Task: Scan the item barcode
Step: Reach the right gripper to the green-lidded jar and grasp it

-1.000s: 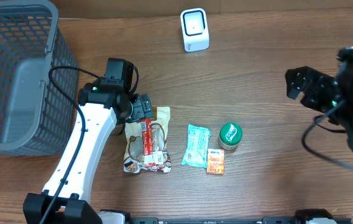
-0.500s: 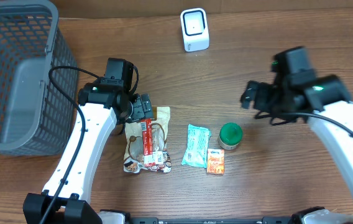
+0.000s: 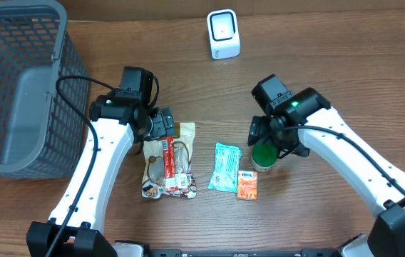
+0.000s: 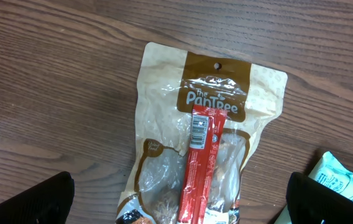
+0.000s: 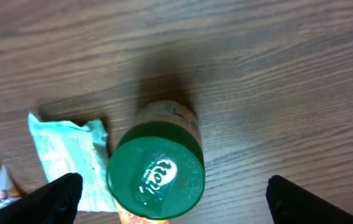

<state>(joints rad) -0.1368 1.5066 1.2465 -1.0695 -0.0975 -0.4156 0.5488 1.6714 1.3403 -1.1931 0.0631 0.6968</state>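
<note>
Overhead, we see our right jaws have swung in over the jar (image 3: 264,154), released like the left jaws, so grasping probably comes next.

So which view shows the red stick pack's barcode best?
Left wrist: the red stick pack lies on the tan pouch, barcode clear near its top. Overhead shows it small, barcode unreadable. Right wrist does not show it.

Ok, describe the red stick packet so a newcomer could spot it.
From the grey basket on the left, look right to the tan snack pouch. The red stick packet lies lengthwise on top of it: the only long, narrow red item, with a barcode near one end.
</note>
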